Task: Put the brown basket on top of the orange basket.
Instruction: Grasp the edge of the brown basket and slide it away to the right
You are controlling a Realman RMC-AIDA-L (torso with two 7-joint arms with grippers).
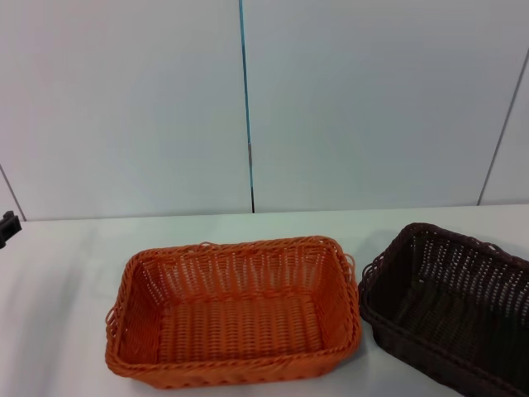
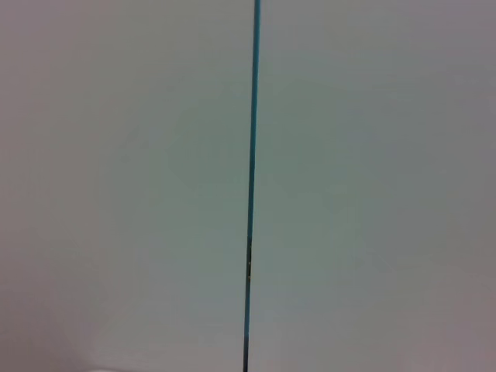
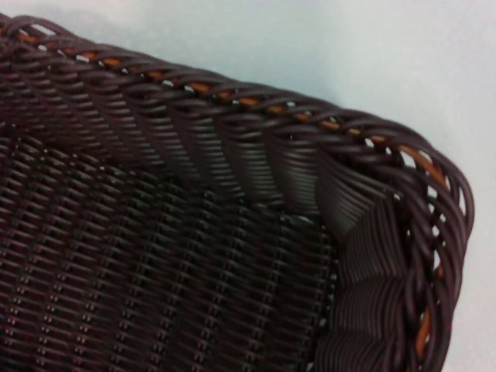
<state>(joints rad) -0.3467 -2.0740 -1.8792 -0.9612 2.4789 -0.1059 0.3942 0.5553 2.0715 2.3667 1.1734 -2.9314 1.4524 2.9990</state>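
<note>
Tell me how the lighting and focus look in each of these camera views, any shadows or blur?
Head view: even, soft light, faint shadow under the orange basket; brown basket cut off at the frame edge. Left wrist view: only a plain wall with a dark seam. Right wrist view: close on the brown basket's rim, weave slightly soft.

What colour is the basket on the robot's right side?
Dark chocolate brown; the brown basket shows best in the right wrist view.

small black part (image 1: 7, 227), angular, partly cropped
</note>
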